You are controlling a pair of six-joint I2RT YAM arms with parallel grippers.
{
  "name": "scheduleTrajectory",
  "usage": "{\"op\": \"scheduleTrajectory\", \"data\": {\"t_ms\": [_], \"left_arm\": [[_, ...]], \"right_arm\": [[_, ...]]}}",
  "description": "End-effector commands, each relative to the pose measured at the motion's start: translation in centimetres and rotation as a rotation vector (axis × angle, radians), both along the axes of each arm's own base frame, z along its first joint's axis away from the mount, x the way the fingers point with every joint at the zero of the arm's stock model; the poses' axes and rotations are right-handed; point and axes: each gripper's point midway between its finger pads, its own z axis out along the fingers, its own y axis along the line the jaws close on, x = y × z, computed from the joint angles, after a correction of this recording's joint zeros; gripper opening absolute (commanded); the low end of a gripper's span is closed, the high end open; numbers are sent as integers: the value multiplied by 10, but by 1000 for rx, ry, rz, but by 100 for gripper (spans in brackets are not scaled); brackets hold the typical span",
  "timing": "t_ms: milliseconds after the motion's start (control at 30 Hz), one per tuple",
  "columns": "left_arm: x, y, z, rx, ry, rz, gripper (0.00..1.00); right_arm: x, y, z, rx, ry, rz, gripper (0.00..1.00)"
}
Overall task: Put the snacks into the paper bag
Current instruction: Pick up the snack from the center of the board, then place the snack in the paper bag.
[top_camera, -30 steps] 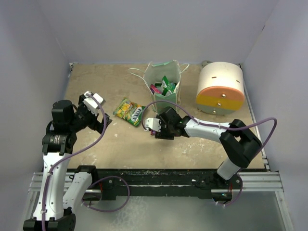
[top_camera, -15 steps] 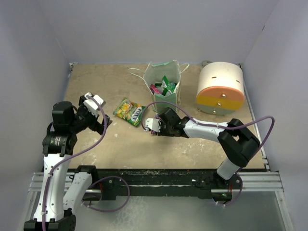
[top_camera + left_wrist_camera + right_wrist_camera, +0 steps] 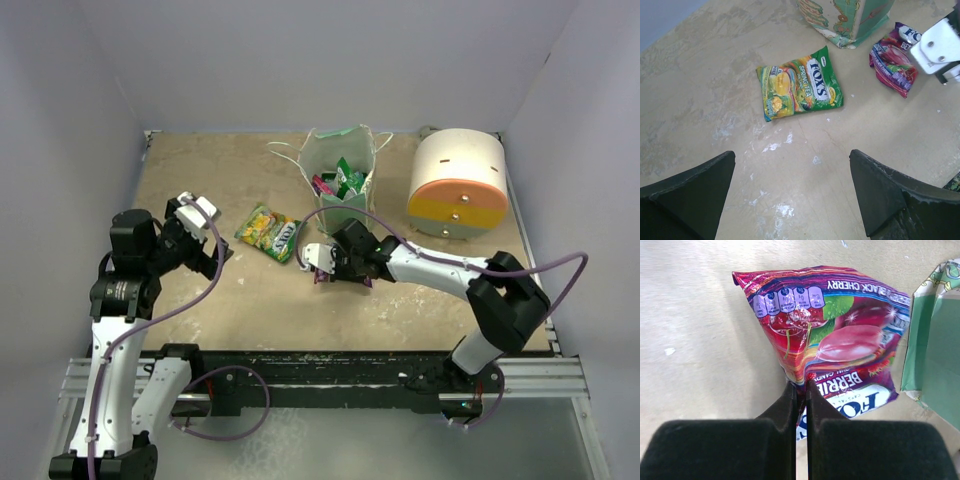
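Observation:
A purple-magenta snack packet (image 3: 835, 335) lies on the table just in front of the paper bag (image 3: 338, 205). My right gripper (image 3: 800, 386) is shut on that packet's near edge, the foil pinched between the two jaws. The same packet (image 3: 892, 65) shows in the left wrist view beside the right gripper's white housing (image 3: 937, 45). A green-yellow snack packet (image 3: 268, 232) lies flat to the left of the bag. My left gripper (image 3: 791, 155) hangs open above bare table, short of the green-yellow packet (image 3: 799, 89). Several snacks (image 3: 341, 180) stick up inside the bag.
A white cylinder with an orange-yellow face (image 3: 458, 185) lies at the back right, close to the bag. Pale walls close the table on three sides. The bag's string handle (image 3: 285, 152) trails to its left.
My right gripper has shut on the purple-magenta packet's edge and shifted slightly. The left arm and the green-yellow packet have not moved.

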Motion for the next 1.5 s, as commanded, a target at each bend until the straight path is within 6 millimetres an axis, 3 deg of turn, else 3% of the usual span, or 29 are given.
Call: {"op": "scheduleTrajectory", "data": {"t_ms": [0,333,633,800,967,1233,1467], "left_arm": [[5,0,8,5,-45,-8,99],[7,3,6,13,-44,5,99],[14,13,4,29,-47,71,99],[19,24,8,41,-53,142,99],[22,30,12,45,-65,182,99],[22,32,13,49,-73,199,99],[20,31,15,47,-80,190,99]], "right_arm": [[-16,22,55,140,46,62,0],[-49,57,150,394,96,246,0],[-64,76,229,578,82,332,0],[-57,78,281,675,-12,305,0],[-40,69,331,742,-148,216,0],[14,39,379,784,-365,23,0],[74,12,390,776,-420,-111,0]]}}
